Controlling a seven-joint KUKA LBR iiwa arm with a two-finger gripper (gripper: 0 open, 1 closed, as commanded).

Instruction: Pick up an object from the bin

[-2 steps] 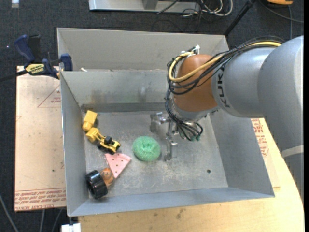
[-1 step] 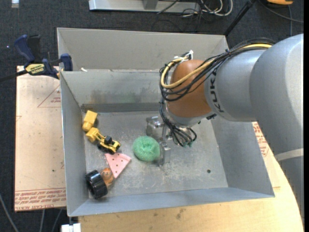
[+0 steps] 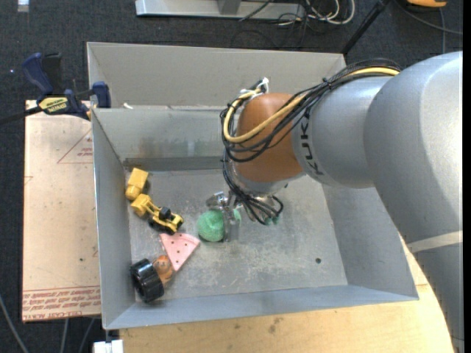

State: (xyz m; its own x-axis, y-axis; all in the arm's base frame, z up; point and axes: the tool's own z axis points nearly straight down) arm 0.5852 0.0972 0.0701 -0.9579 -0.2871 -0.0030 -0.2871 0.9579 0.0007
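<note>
The end effector (image 3: 227, 213) hangs low in the bin (image 3: 294, 259), right beside a round green lump (image 3: 210, 228) near the middle of the floor — how wide it stands we cannot tell. We would centre it over the lump before closing, keeping off the pink wedge (image 3: 179, 248) and the yellow toy digger (image 3: 156, 213) lying nearby.

I see a yellow block (image 3: 136, 182), a yellow toy digger (image 3: 157, 214), a pink dotted wedge (image 3: 180, 248) and a black-and-brown knob (image 3: 149, 279).
</note>
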